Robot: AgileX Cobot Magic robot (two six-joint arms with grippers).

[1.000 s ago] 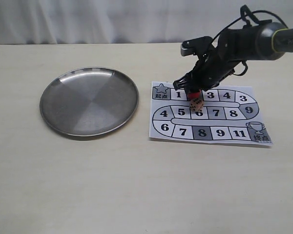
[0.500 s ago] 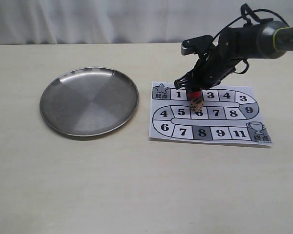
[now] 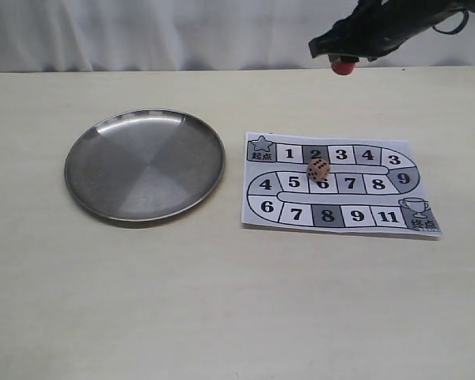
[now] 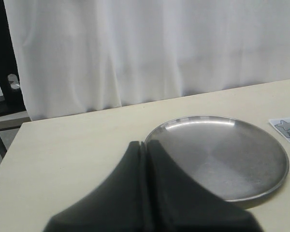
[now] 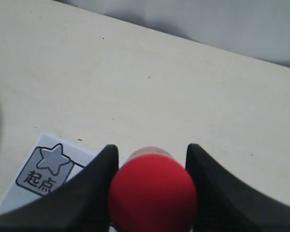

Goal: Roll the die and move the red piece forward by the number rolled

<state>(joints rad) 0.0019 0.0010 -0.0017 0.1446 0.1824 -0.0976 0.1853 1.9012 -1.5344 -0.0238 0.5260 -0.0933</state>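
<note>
The task stands at about its middle, judging by how things lie. The die [image 3: 318, 169] rests on the paper game board [image 3: 356, 215], on the border between square 2 in the top row and square 6 in the row below. It lies apart from the metal plate [image 3: 142, 162] on the left side of the table [image 3: 222, 301], and the plate holds nothing. With the die at rest and nothing touching it, the roll looks done. Its upper face shows several dark pips, but they are too small to count with confidence.

The red piece [image 3: 344, 68] is off the board altogether. It is clamped between the jaws of the right gripper [image 3: 345, 58], high above the far part of the game board, near where it was lifted from. The right wrist view confirms the hold: a black finger presses each side of the piece, and the board's star-marked start square [image 5: 48, 169] shows far below.

The left gripper [image 4: 145, 157] has its jaws pressed together on nothing. It hangs over the table near the plate and plays no part here.

What seems left is the second half of the move: bringing the piece down onto the square that matches the roll, clear of the die, and letting it go upright.
</note>
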